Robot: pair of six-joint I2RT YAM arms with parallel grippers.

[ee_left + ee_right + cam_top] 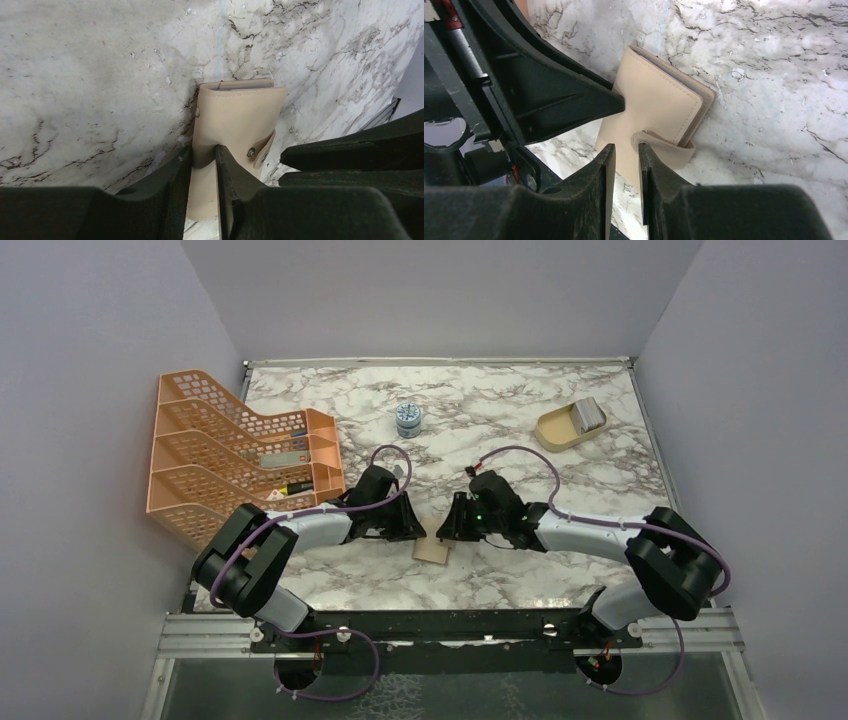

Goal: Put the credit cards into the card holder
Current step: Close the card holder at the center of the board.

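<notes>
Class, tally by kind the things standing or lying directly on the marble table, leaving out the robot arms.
Orange slotted plastic desk organiser: 1
Small round blue-and-white tin: 1
Beige rounded dish: 1
Tan flat folded card holder: 1
Total: 4

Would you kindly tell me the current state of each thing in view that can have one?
card holder: folded closed, gripped by the left gripper only.
left gripper: fingers shut on the card holder's edge.
right gripper: fingers part open at the card holder's snap tab, not yet gripping.
credit cards: stacked in the beige dish, not yet in the holder.
</notes>
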